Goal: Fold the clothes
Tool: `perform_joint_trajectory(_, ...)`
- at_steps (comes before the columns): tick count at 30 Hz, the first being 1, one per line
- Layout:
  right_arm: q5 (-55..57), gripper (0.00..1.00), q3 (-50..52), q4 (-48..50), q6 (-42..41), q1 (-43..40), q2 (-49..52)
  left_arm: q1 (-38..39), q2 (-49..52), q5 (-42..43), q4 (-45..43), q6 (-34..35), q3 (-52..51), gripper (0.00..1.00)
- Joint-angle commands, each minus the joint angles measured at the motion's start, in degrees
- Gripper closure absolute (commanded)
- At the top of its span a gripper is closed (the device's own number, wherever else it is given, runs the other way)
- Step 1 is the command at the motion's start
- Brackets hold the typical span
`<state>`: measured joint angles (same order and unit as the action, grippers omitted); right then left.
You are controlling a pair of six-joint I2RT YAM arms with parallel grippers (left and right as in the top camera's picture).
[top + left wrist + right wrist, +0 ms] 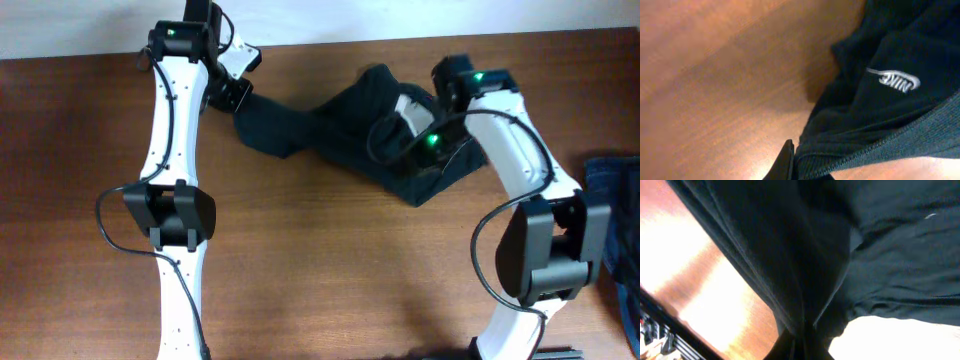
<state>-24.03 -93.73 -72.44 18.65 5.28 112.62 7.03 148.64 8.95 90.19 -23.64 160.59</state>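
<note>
Left claw [794, 170], right claw [801, 347] tight on black T-shirt [320, 125].

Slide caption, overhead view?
Left end effector and right end effector each pinch the bunched black T-shirt on a wooden table.

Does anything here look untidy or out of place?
The black T-shirt is not flat: it lies bunched and twisted between the left gripper and the right gripper, both shut on it. A blue bin stands apart at the far right, cut by the frame.

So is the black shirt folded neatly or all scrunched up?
Scrunched up: the black shirt is bunched and wrinkled, not laid in flat folds.
</note>
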Motion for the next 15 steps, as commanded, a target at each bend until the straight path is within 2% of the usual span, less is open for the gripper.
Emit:
perform_joint_trajectory(1, 1.6, 0.96, 4.6, 1.6, 0.1, 0.6, 0.4, -1.2, 1.7, -2.6, 1.2, -0.5, 0.2, 0.99)
perform_joint_trajectory(5, 1.6, 0.95, 10.7, 6.4, -2.1, 0.8, 0.4, -1.2, 3.3, -2.6, 3.1, -0.5, 0.2, 0.99)
perform_joint_trajectory(6, 1.6, 0.92, 11.9, 7.3, -2.6, 0.8, 0.4, -1.2, 3.9, -2.6, 3.5, -0.5, 0.2, 0.99)
perform_joint_trajectory(7, 1.6, 0.87, 13.2, 8.3, -2.7, 0.8, 0.4, -1.2, 4.1, -2.6, 3.8, -0.5, 0.1, 0.97)
perform_joint_trajectory(8, 1.6, 0.76, 14.2, 9.0, -2.6, 0.8, 0.4, -1.2, 4.4, -2.6, 4.1, -0.5, -0.1, 0.96)
perform_joint_trajectory(11, 1.6, 0.61, 15.6, 9.9, -2.6, 0.7, 0.4, -1.2, 4.4, -2.6, 4.3, -0.5, -1.1, 0.92)
perform_joint_trajectory(15, 1.5, 0.44, 14.4, 10.1, -2.6, 0.7, 0.3, -1.2, 4.4, -2.8, 3.5, -0.5, -1.1, 0.71)
